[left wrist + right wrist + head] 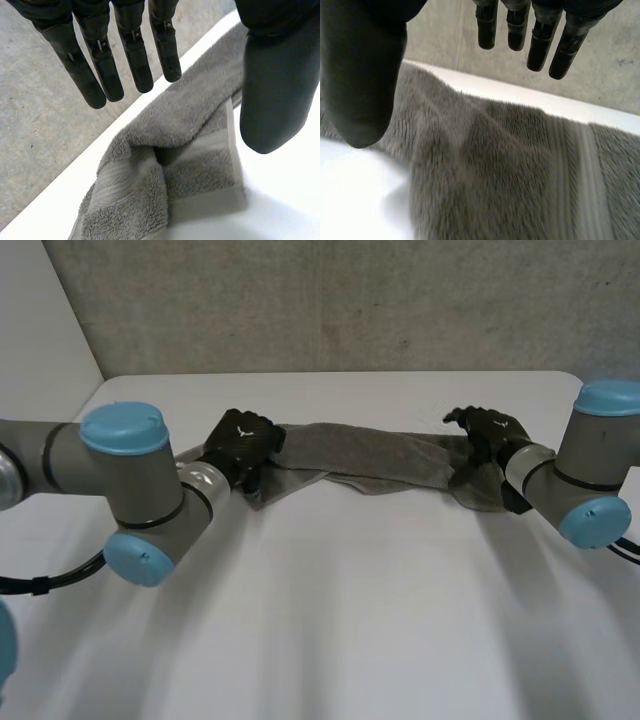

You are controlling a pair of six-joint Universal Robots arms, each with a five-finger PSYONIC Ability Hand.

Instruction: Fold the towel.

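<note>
Under the left hand [240,443] and right hand [490,430], both spread empty, the bunched towel [370,460] probably needs its corners pinched cleanly.

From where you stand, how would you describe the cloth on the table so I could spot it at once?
Look at the white table, toward its far edge. Between the left hand and the right hand, both black and open, lies a grey towel, drawn out in a rumpled band. It is the soft, fuzzy thing there, with a flat woven stripe near each end.
</note>
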